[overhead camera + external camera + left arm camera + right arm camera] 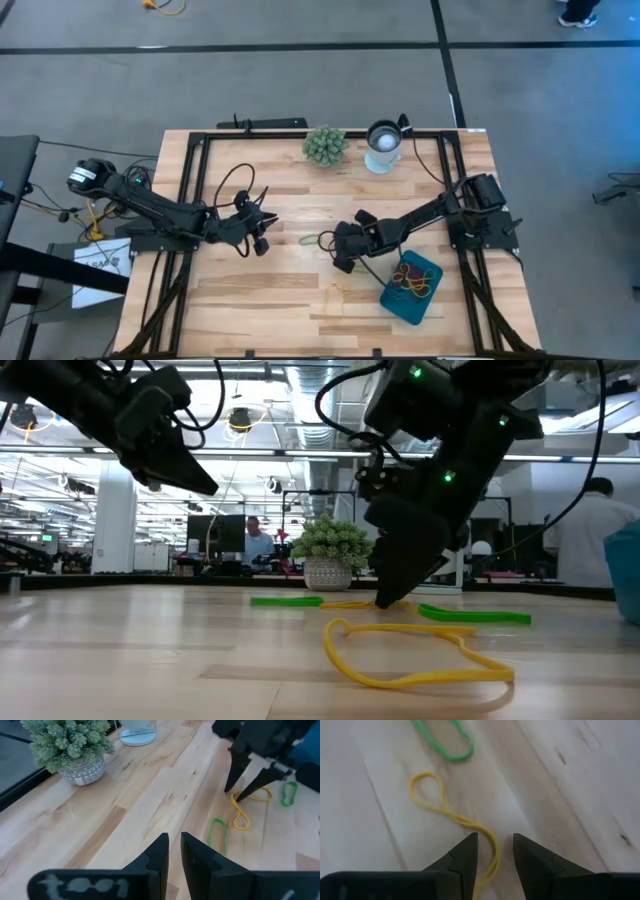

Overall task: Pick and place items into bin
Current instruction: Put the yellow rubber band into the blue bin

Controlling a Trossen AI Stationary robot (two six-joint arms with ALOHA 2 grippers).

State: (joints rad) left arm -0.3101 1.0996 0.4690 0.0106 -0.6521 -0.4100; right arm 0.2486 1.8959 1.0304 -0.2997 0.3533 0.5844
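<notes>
My right gripper [340,255] is open and low over the middle of the table. Its fingertips [495,840] stand on either side of a twisted yellow rubber band [470,822] that lies flat on the wood; I cannot tell whether they touch it. A green band [445,742] lies just beyond it, and another green band [288,792] lies nearer the bin. The teal bin [425,308] sits near the right front and holds several coloured bands. My left gripper [262,240] hangs slightly open above the table, left of the bands.
The spiky green plant ball [325,145] in its pot and the round white-and-metal cup [383,145] stand at the far edge. A further yellow band [420,658] lies near the front edge. A green band lies between the two grippers.
</notes>
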